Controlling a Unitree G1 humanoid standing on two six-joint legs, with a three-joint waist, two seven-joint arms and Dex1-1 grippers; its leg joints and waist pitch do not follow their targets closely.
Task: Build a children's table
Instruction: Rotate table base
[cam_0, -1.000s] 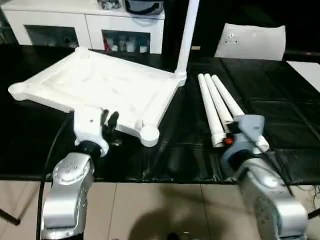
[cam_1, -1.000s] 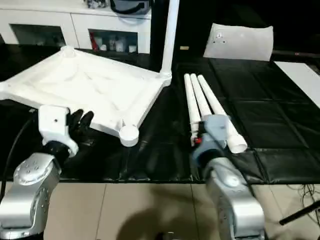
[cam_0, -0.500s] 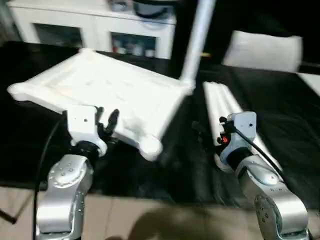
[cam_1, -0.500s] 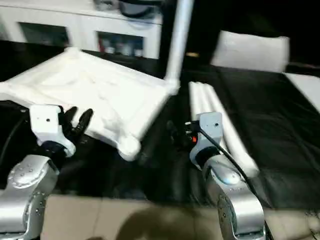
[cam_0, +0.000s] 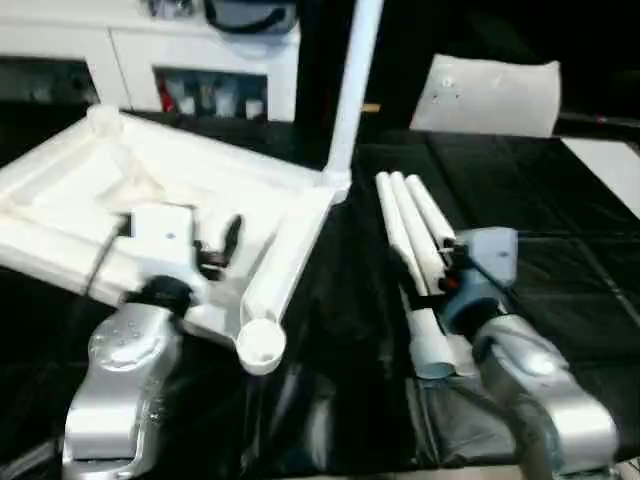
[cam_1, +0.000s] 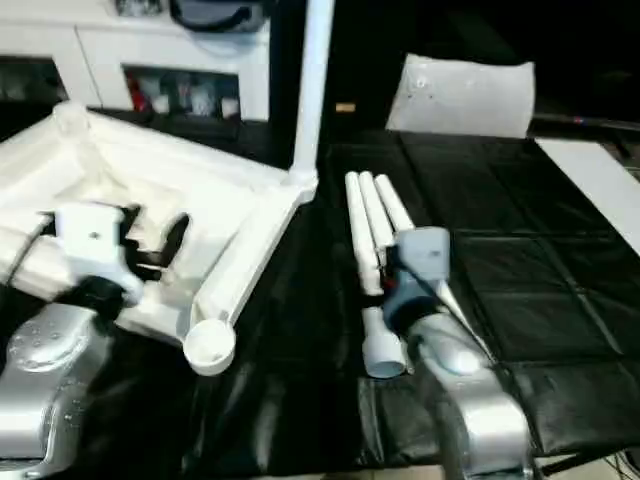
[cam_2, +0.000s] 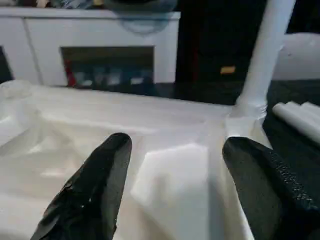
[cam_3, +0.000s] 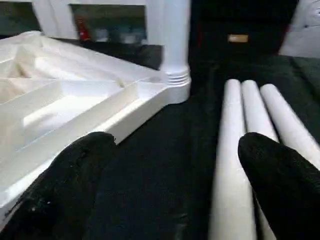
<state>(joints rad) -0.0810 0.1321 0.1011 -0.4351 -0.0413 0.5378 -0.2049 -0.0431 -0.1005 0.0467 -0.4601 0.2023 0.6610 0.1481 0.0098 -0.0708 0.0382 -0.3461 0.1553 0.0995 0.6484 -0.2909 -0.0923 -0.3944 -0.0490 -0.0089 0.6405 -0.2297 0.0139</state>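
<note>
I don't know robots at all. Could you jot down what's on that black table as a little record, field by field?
Surface: black table
Tabletop: white tabletop, underside up, ribs showing
Fitted leg: one upright leg in the far corner socket
Loose legs: three loose legs lying side by side, right of the tabletop
Empty socket: near corner socket
Left gripper: left gripper over the tabletop, fingers apart, holding nothing
Right gripper: right gripper open, near the loose legs
Background: white cabinet; white slab

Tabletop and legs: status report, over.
Both pincers open, left over the tabletop, right by three loose legs. One leg standing in its corner socket. Nothing blocking.
</note>
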